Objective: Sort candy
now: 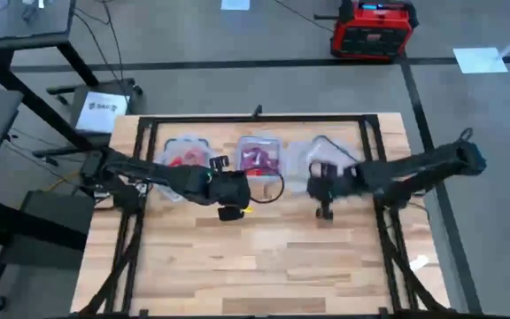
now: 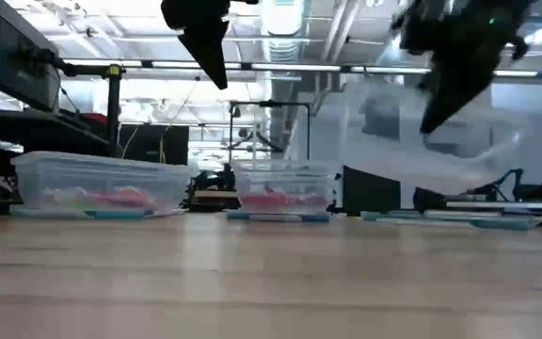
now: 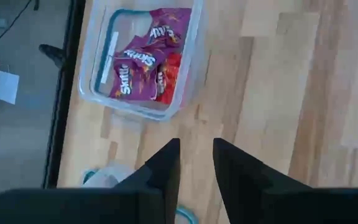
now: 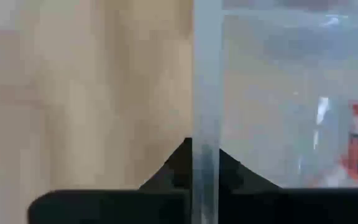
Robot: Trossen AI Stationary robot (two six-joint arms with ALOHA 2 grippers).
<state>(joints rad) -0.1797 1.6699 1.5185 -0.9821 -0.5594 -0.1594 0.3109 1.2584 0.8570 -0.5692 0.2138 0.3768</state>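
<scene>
Two clear tubs stand along the table's far side. The left tub (image 1: 184,152) holds red candy (image 2: 111,198). The middle tub (image 3: 143,59) holds purple and red candy packets (image 3: 145,62). My right gripper (image 1: 324,190) is shut on the right tub (image 2: 431,141), which hangs tilted above the table. A red piece (image 4: 356,149) shows through its wall. My left gripper (image 3: 196,155) hovers above bare wood near the middle tub, its fingers a little apart with nothing between them. My right gripper pinches the right tub's clear side wall (image 4: 207,124) at its rim, one finger inside the tub and one outside. The fingers slant down onto it. The tub is lifted clear of the table and hangs tilted below the gripper (image 2: 445,89).
Bluish lids (image 2: 454,221) lie flat on the wood under and beside the tubs. A black frame rail (image 1: 255,118) runs along the table's far edge. The near half of the wooden table (image 1: 255,266) is bare wood. A red case (image 1: 372,28) stands on the floor beyond.
</scene>
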